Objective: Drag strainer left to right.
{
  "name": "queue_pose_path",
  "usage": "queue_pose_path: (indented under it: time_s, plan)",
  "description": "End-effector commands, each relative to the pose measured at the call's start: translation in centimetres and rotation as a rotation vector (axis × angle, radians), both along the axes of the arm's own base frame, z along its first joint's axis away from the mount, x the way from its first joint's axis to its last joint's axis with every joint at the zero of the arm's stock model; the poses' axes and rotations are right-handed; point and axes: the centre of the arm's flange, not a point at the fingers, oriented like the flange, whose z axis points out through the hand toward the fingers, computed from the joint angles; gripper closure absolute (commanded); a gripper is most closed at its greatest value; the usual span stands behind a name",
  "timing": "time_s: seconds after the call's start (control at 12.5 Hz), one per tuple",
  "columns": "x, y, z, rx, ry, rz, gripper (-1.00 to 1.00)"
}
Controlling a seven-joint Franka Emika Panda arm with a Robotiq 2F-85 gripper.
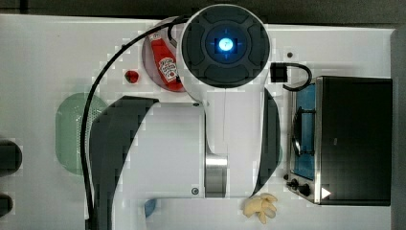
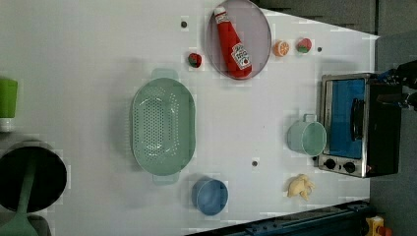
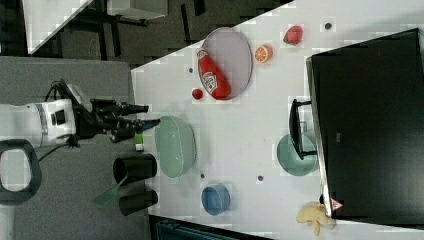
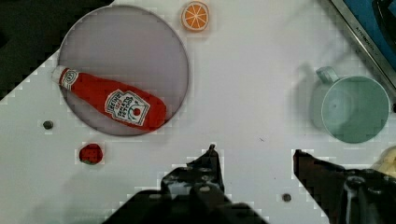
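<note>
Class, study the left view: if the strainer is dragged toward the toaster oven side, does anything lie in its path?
Probably: the mint mug stands between the strainer and the toaster oven; before it, bare table.

The black hand, fingers apart, hangs high up, well away from the pale mint-green perforated plastic strainer on the white worktop, which sits near a round blue bowl.

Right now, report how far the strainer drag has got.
Nothing looks done yet. The strainer sits toward the left view's left, apart from the mug and the toaster oven on the left view's right. In hand: nothing. The gripper hangs open above bare table, gripping nothing, in the wrist view. Left to do: reach the strainer, catch its rim and drag it across toward the mug's side.
</note>
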Motion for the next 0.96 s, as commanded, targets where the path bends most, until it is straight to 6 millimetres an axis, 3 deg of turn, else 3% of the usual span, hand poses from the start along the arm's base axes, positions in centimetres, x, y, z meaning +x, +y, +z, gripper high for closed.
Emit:
queue_pose_path:
  time_s: [0.08,0.24,0.32,0.48,0.72,0.96]
  plan:
    - [-14.1,-3.6,8.5,0.009,-0.013,-0.191,-0.59]
    - [-14.1,-3.6,8.5,0.010,-0.012,-0.191,-0.99]
    - [-14.0,-3.1,8.4,0.010,-0.012,-0.182,-1.00]
    - [-13.3,0.0,7.3,0.010,0.004,-0.133,-1.00]
    - [-11.1,7.7,4.1,-0.011,0.011,-0.110,-1.00]
    - [-9.7,16.4,-1.1,-0.050,0.017,-0.246,-1.00]
